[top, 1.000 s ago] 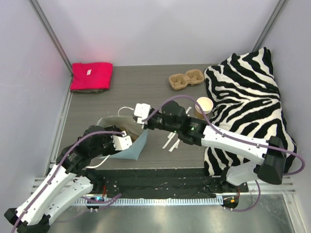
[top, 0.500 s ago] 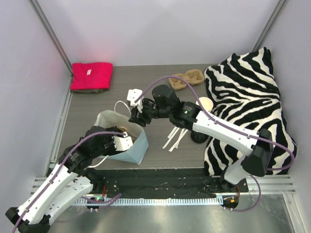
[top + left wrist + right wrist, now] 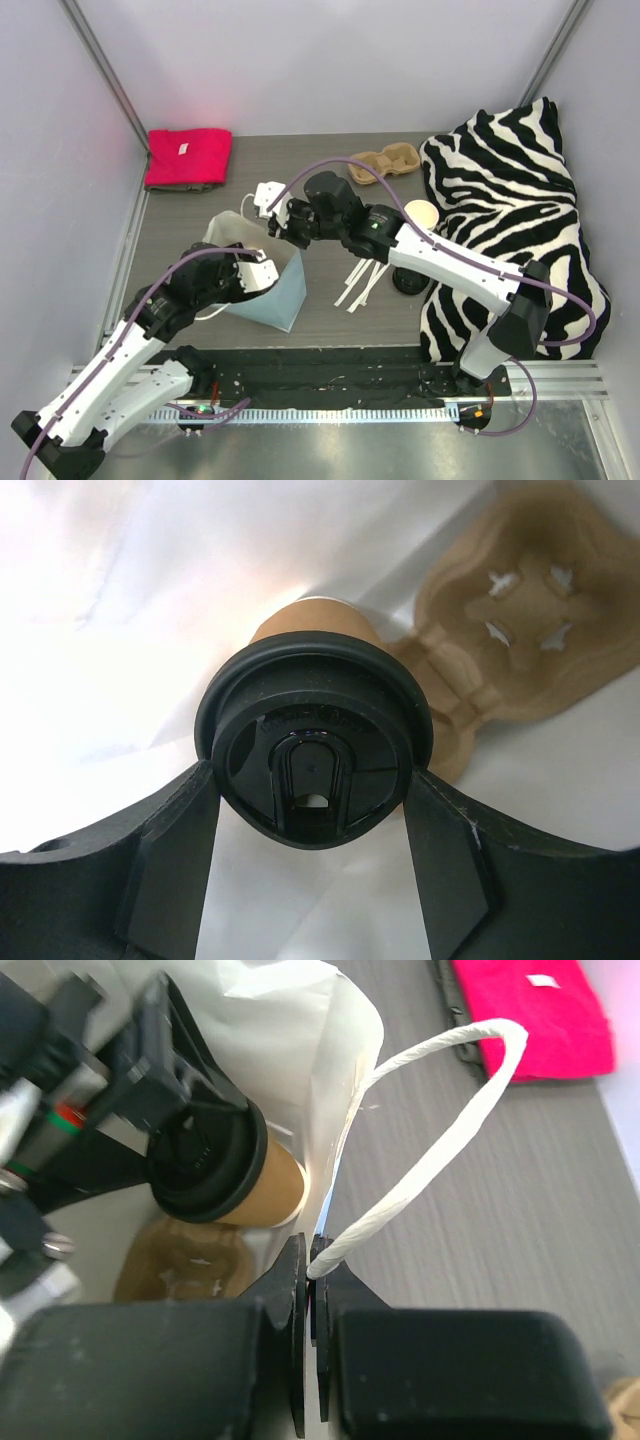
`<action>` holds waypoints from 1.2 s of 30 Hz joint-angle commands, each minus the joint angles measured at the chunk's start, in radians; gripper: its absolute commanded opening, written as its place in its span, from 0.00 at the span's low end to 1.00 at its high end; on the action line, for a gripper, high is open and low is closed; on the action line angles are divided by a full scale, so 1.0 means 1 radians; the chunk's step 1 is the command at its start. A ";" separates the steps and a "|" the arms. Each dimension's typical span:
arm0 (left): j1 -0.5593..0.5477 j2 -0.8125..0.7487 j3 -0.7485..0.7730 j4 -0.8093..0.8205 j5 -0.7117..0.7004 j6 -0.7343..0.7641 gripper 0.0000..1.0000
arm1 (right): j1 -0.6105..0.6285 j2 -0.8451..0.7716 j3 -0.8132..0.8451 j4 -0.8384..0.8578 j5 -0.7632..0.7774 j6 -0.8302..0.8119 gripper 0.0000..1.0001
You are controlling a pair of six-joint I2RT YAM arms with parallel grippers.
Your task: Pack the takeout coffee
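The takeout coffee (image 3: pixel 313 735), a tan paper cup with a black lid, lies on its side between my left gripper's (image 3: pixel 310 785) fingers, which are shut on the lid's sides. It is inside the light blue paper bag (image 3: pixel 272 300), whose inside looks white. A brown pulp carrier (image 3: pixel 520 620) lies in the bag behind the cup. My right gripper (image 3: pixel 318 1260) is shut on the bag's rim at the root of a white handle (image 3: pixel 430 1150). In the right wrist view the cup (image 3: pixel 262 1188) sits just inside the rim. From the top, my left gripper (image 3: pixel 248 272) reaches into the bag and my right gripper (image 3: pixel 274 232) holds its far edge.
A second, lidless paper cup (image 3: pixel 420 215) stands beside the zebra-striped cloth (image 3: pixel 510 210). A black lid (image 3: pixel 408 281) and white strips (image 3: pixel 358 285) lie right of the bag. Another pulp carrier (image 3: pixel 383 162) sits at the back and a red cloth (image 3: pixel 188 157) at the back left.
My right gripper has pulled the bag's rim only a little, and the bag still stands open. My left gripper, holding the cup, has stayed inside the bag.
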 commanded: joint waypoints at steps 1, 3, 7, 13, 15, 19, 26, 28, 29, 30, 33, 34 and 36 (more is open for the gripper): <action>-0.002 0.009 0.103 0.114 -0.027 -0.030 0.30 | -0.001 -0.060 0.008 0.009 0.070 -0.067 0.01; -0.002 0.024 0.117 0.134 -0.030 -0.036 0.30 | -0.001 -0.067 0.002 0.009 0.088 -0.099 0.01; -0.002 0.040 0.131 0.137 -0.041 -0.047 0.30 | -0.003 -0.086 -0.019 0.015 0.116 -0.142 0.01; -0.002 0.043 0.109 0.088 -0.128 -0.128 0.29 | -0.001 -0.129 -0.070 0.080 0.154 -0.281 0.01; -0.002 0.032 0.068 0.083 -0.136 -0.160 0.29 | 0.000 -0.145 -0.108 0.148 0.170 -0.314 0.01; -0.002 -0.020 -0.048 0.134 -0.179 -0.221 0.28 | 0.026 -0.174 -0.168 0.242 0.216 -0.382 0.01; -0.002 0.004 -0.116 0.211 -0.206 -0.330 0.28 | 0.066 -0.221 -0.255 0.340 0.274 -0.446 0.01; -0.002 0.019 -0.096 0.206 -0.187 -0.352 0.28 | 0.064 -0.211 -0.242 0.321 0.282 -0.393 0.01; -0.002 0.024 -0.095 0.208 -0.179 -0.349 0.28 | 0.063 -0.205 -0.227 0.295 0.283 -0.367 0.01; -0.002 0.024 -0.095 0.209 -0.173 -0.346 0.28 | 0.060 -0.197 -0.194 0.238 0.280 -0.331 0.01; -0.002 0.006 -0.113 0.220 -0.164 -0.306 0.28 | 0.006 -0.142 -0.089 0.087 0.205 -0.167 0.09; -0.002 0.000 -0.118 0.221 -0.156 -0.286 0.28 | -0.014 -0.101 -0.047 0.037 0.137 -0.077 0.14; -0.002 -0.013 -0.128 0.221 -0.153 -0.274 0.29 | -0.076 -0.056 0.070 -0.093 0.034 -0.011 0.34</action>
